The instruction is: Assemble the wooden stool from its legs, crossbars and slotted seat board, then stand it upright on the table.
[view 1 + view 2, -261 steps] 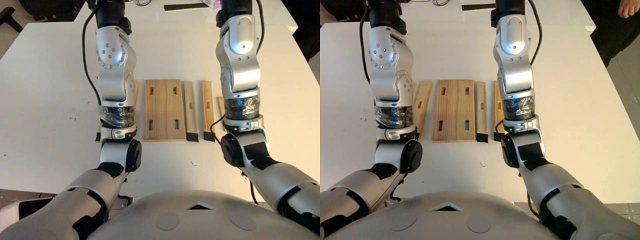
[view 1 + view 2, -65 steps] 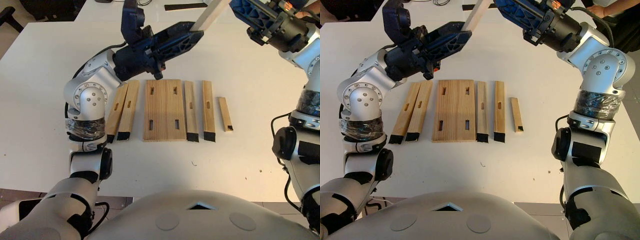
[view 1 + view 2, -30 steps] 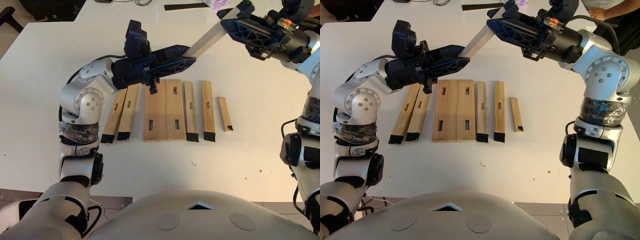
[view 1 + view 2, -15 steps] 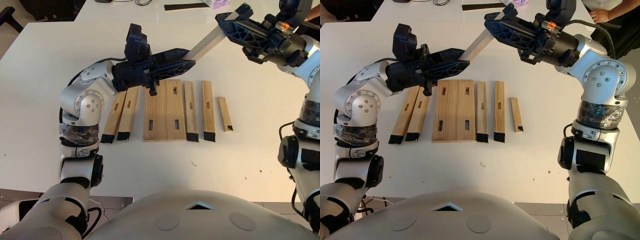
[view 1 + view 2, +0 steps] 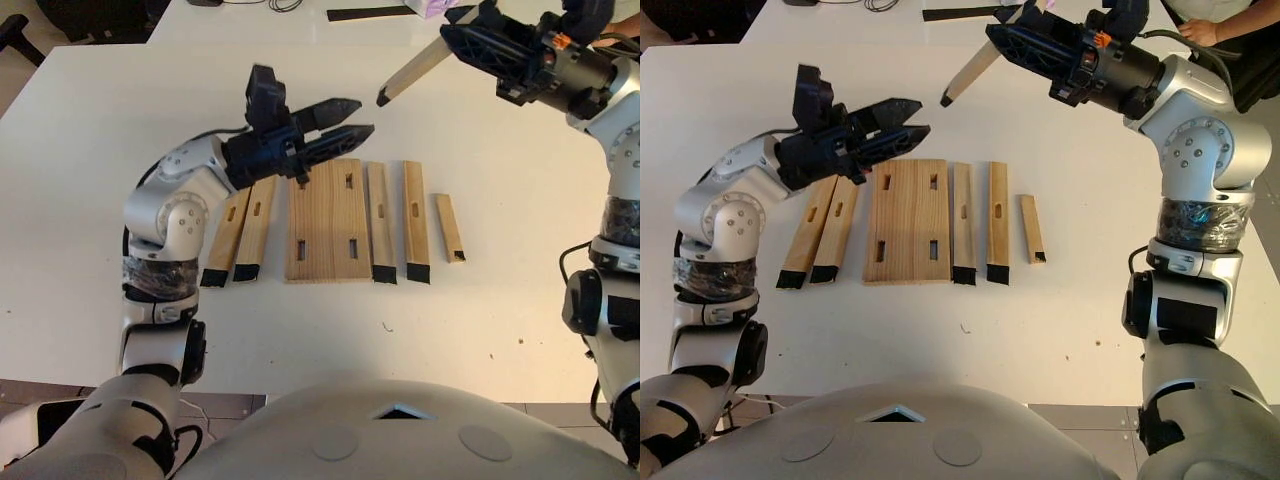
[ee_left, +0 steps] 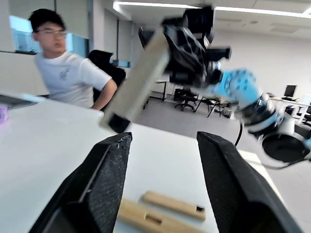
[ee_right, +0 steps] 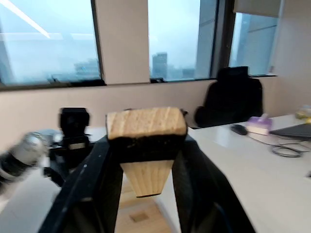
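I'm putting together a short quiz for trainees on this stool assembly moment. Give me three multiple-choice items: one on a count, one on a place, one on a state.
1. How many slots show in the seat board?
A) two B) four C) six

2. Where does the short crossbar lie?
A) at the right end of the row on the table B) on top of the seat board C) between the left jaws

3. How do the left jaws stand?
A) shut on a leg B) open and empty C) shut and empty

Answers:
1 B: two dark slots show near each end of the board.
2 A: no piece lies to its right.
3 B: they stand spread with nothing between them; the raised crossbar is in the right jaws.
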